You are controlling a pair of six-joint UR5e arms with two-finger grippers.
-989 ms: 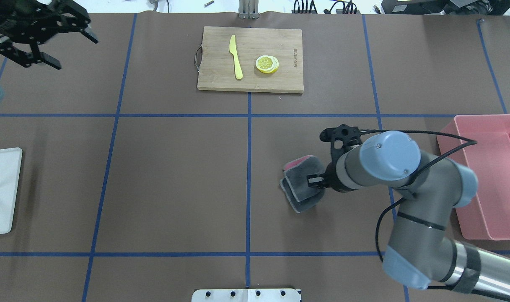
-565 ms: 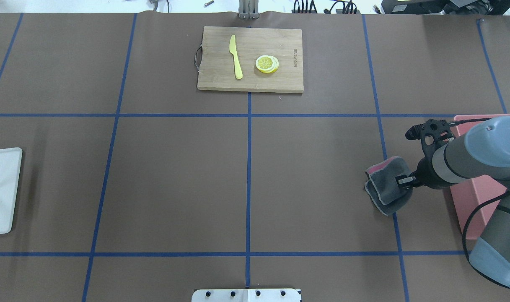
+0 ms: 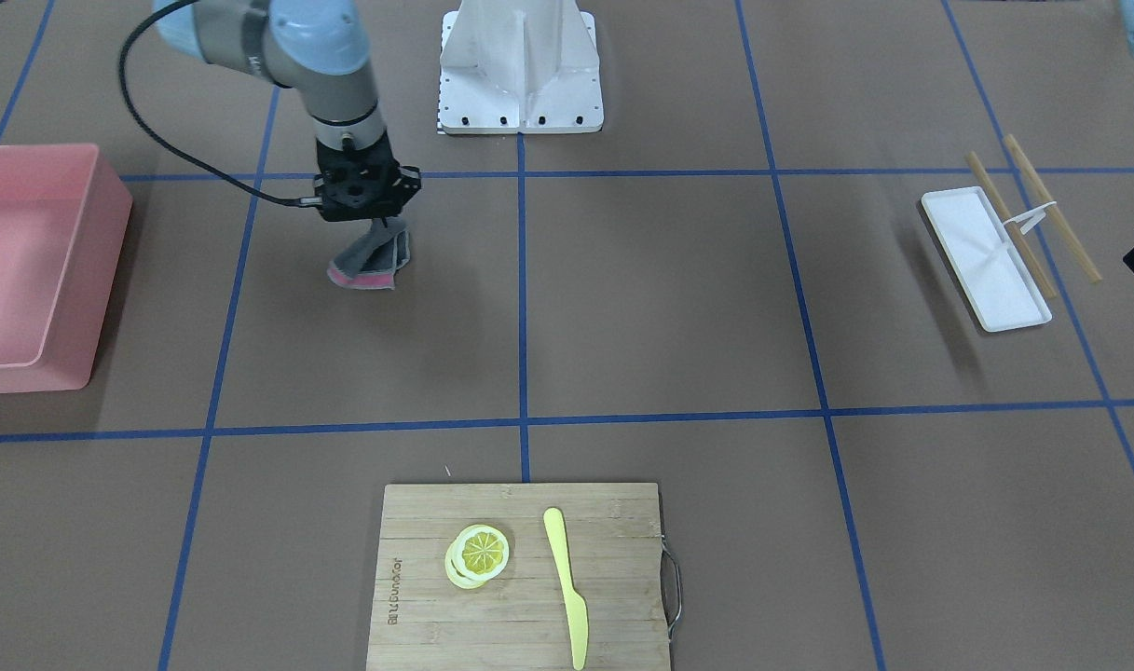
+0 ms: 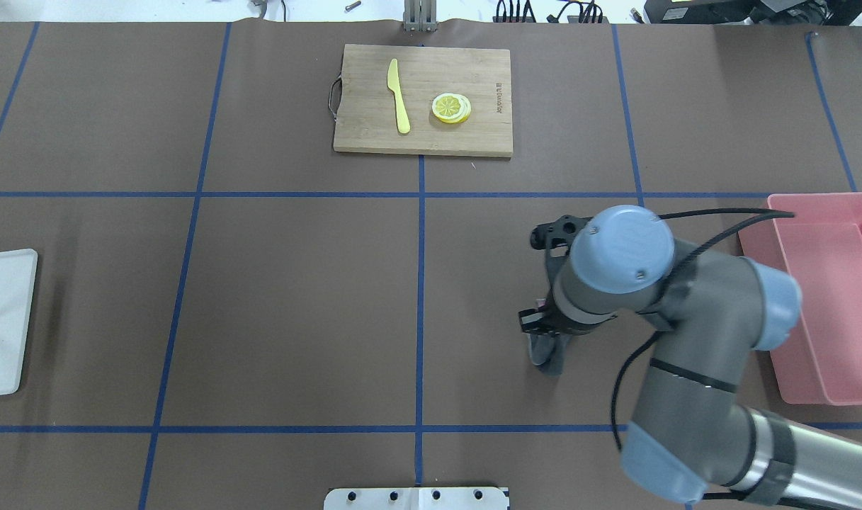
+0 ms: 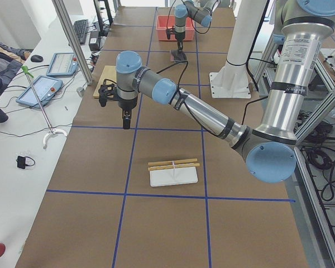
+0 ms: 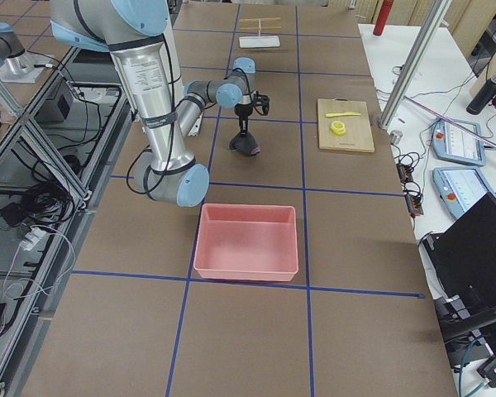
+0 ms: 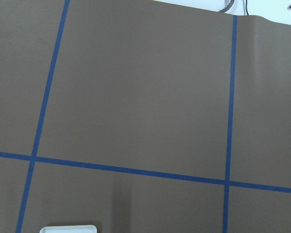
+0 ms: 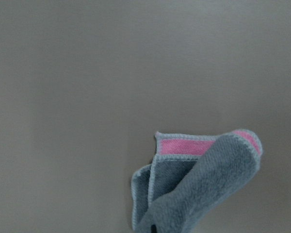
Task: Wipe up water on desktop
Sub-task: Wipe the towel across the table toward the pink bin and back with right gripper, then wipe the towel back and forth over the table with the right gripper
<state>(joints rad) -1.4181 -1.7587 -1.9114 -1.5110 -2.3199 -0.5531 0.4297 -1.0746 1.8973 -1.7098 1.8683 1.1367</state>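
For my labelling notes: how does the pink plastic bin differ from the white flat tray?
The pink plastic bin has tall walls; the white flat tray has only a low rim. The bin sits on the robot's right, the tray on its left. Two wooden sticks lie by the tray, none by the bin. Both are rectangular, on the brown desktop.

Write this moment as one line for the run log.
right gripper: shut on cloth | cloth: lower end on desktop | left gripper: raised, empty, open or shut unclear
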